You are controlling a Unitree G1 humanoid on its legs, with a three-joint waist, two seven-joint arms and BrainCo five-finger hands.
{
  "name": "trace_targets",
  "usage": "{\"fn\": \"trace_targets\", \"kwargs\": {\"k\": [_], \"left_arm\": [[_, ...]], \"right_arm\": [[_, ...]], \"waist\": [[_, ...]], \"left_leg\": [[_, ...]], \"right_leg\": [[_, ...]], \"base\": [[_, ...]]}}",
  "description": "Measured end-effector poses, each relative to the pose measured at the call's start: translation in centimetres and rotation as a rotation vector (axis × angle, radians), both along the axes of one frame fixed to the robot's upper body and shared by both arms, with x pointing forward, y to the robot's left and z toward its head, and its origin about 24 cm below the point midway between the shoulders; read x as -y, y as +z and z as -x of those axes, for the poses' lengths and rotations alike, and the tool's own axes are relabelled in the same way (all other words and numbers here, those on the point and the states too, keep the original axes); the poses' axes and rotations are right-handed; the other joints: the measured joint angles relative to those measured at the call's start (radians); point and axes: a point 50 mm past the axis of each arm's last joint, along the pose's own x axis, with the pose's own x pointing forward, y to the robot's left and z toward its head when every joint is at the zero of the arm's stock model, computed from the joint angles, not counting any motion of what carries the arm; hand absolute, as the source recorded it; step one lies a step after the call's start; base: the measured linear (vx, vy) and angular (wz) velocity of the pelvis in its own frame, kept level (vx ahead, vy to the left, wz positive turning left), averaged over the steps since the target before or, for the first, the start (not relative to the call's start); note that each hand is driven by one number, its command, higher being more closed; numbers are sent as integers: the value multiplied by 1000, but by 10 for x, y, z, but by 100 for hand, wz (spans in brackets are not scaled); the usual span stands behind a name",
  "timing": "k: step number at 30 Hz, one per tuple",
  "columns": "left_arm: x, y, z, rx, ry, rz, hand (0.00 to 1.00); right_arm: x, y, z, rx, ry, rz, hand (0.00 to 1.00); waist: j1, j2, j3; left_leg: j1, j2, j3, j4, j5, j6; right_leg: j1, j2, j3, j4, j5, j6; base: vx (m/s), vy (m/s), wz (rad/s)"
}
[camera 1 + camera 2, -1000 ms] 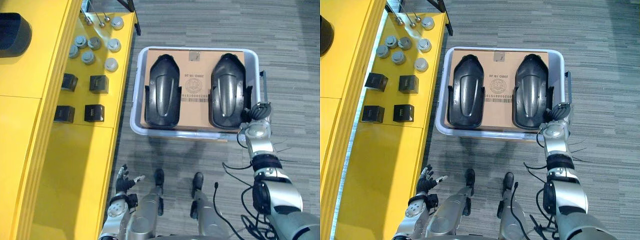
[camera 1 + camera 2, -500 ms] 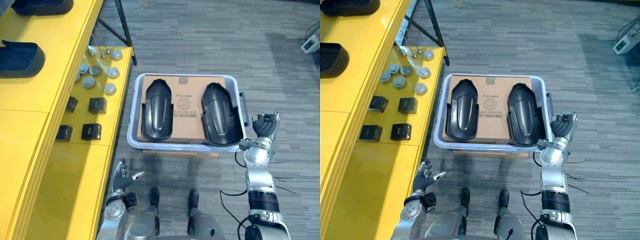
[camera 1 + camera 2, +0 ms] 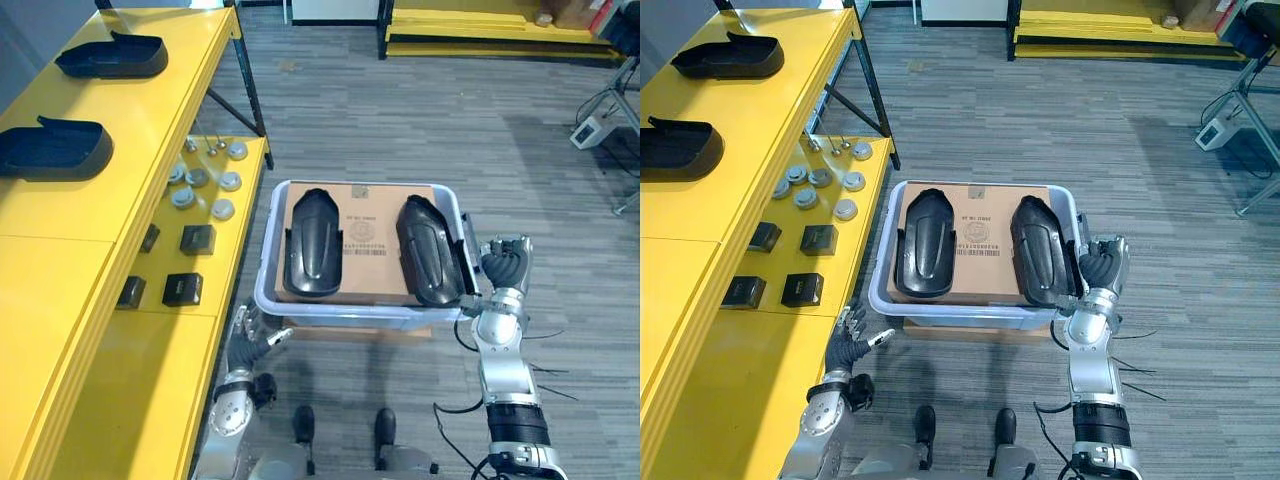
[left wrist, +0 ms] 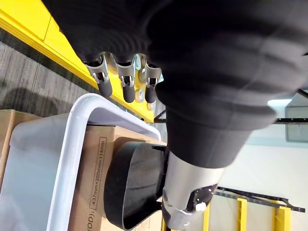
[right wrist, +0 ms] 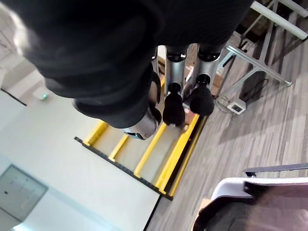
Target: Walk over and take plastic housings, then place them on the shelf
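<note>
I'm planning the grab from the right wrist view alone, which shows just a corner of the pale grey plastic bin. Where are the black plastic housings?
Observer: A left black plastic housing and a right black plastic housing lie side by side on brown cardboard inside the pale grey plastic bin.
Operator: Where is my right hand relative to them?
Observer: The right hand is outside the bin, beside its right wall, fingers curled, holding nothing.
Operator: And the left?
Observer: The left hand is open near the bin's front left corner, next to the yellow shelf.

Four housings (image 3: 312,245), four black boxes (image 3: 197,239), one bin (image 3: 350,309).
</note>
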Motion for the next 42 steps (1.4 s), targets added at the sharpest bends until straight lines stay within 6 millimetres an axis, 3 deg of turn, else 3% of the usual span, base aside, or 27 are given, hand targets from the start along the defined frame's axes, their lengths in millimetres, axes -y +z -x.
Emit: {"fn": "trace_targets", "kwargs": {"k": [11,18,23,27,30,33,38,42], "left_arm": [[-2,-32,19,-157,6,-10,0],[-6,-43,28,-218,13,-17,0],[-7,-50,33,-256,9,-25,0],[-7,-51,33,-261,7,-25,0],[-4,-50,31,-253,-1,-20,0],[-1,-47,23,-230,-10,-17,0],[6,-44,18,-208,-27,-5,0],[10,-43,18,-208,-28,-3,0]], "right_arm": [[3,-18,7,-70,-12,-14,0],[17,-38,9,-169,-59,-31,0],[34,-44,-4,-242,-87,-4,0],[42,-36,-27,-266,-97,-4,0],[50,-17,-49,-249,-105,4,0],[64,6,-63,-220,-133,16,0],[69,30,-80,-186,-145,-5,0],[73,33,-87,-207,-166,-56,0]], "waist": [[-1,-16,-34],[1,-17,-36],[0,-15,-36],[3,-1,-24],[5,23,25],[27,43,68],[27,51,119],[27,53,160]], "left_leg": [[12,0,2,-4,0,0],[2,-7,-11,-4,0,0],[-35,-19,-33,-4,9,3],[-69,-23,-37,-4,18,7],[-97,-24,-42,-4,28,8],[-131,-23,-49,-4,38,7],[-167,-22,-54,3,40,7],[-184,-25,-57,9,43,10]], "right_leg": [[13,-1,0,-5,-2,3],[10,-6,-13,-8,-5,8],[-16,-10,-35,-12,-5,8],[-46,-12,-39,-15,2,7],[-69,-16,-45,-18,10,6],[-100,-16,-52,-16,17,5],[-136,-19,-55,-6,17,5],[-149,-24,-57,-4,17,5]], "base": [[1,1,0],[3,5,6],[22,9,13],[18,-1,2],[8,5,6],[6,6,7],[16,4,2],[67,12,2]]}}
